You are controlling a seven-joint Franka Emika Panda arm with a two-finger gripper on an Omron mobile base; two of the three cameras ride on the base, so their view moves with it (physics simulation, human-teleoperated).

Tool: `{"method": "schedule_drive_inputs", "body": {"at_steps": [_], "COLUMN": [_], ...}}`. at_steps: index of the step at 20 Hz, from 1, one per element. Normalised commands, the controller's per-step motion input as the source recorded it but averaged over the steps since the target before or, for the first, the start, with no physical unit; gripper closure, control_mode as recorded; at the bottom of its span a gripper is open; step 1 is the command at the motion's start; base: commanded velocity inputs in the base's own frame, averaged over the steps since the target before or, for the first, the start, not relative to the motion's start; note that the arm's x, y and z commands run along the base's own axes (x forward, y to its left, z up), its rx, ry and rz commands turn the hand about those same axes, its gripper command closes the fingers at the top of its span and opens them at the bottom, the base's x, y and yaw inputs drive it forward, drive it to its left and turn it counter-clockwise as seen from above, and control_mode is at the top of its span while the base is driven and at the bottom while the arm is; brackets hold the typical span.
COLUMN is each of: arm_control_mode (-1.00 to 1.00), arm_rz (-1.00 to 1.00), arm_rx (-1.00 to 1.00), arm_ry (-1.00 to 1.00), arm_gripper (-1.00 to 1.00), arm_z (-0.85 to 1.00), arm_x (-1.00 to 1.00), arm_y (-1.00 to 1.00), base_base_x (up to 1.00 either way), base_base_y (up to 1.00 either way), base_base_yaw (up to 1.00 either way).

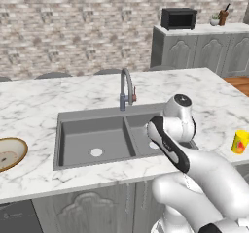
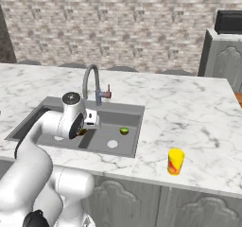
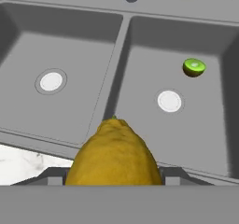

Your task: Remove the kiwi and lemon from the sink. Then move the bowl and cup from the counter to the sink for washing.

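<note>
In the hand view a golden-yellow lemon (image 3: 114,155) sits between my gripper's (image 3: 114,177) two fingers, lifted above the front rim of the dark grey sink (image 3: 70,45). The gripper is shut on it. A green kiwi half (image 3: 193,67) lies in the right basin near the pale drain. From the right base view the gripper (image 2: 84,129) hangs over the sink (image 2: 127,111), with the kiwi (image 2: 124,131) to its right. The tan bowl (image 1: 7,153) rests on the counter (image 1: 48,96) left of the sink (image 1: 82,130). The yellow cup (image 1: 240,141) (image 2: 176,161) stands to the right.
The curved steel faucet (image 1: 126,89) (image 2: 92,82) rises behind the basins' divider. A black microwave (image 1: 178,18) sits on the far grey cabinet. White marble (image 2: 189,108) stretches wide to the right of the sink, around the cup.
</note>
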Motion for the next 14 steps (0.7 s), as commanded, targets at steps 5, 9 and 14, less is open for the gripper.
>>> {"method": "schedule_drive_inputs", "body": {"at_steps": [5,9,14], "arm_control_mode": [-1.0,-1.0,-1.0], "arm_rz": [0.0,0.0,0.0], "arm_rx": [0.0,0.0,0.0], "arm_ry": [-0.02,0.0,0.0], "arm_gripper": [1.0,1.0,1.0], "arm_z": [0.29,0.26,0.21], "arm_x": [-0.12,-0.15,-0.13], "arm_y": [0.29,0.31,0.28], "base_base_x": [0.0,0.0,0.0], "base_base_y": [0.0,0.0,0.0], "base_base_yaw": [0.0,0.0,0.0]}}
